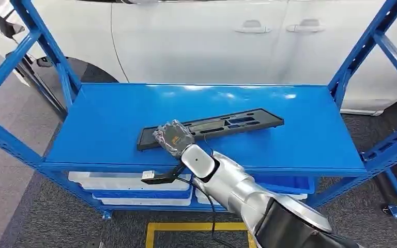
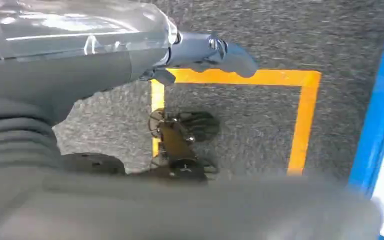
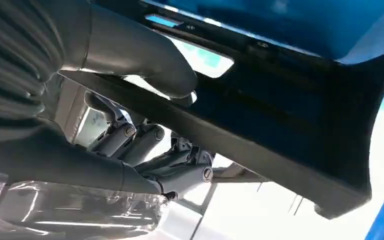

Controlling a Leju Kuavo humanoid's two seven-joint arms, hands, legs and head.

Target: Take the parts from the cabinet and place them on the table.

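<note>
The long, flat black plastic panel with rectangular cut-outs [image 1: 212,126] lay on the top shelf of the blue metal cabinet [image 1: 310,139], near the front edge and angled so that its right end pointed farther away. The right robot hand [image 1: 172,138] gripped the panel at its left end. In the right wrist view the thick grey thumb [image 3: 145,60] pressed one face of the panel [image 3: 290,130] and the darker fingers [image 3: 180,165] curled against the other. The left robot hand [image 2: 180,142] hung beside the body over grey carpet with a yellow floor marking [image 2: 300,125]; whether its fingers were spread or closed could not be told.

Risk, as judged: the grip sat far from the panel's middle, so the free right end could sag or swing when lifted and strike a blue upright. The panel could also twist out of the grip.

White and blue plastic bins [image 1: 134,186] sat on the lower shelf. A white car [image 1: 212,36] stood beyond. No writing was legible.
</note>
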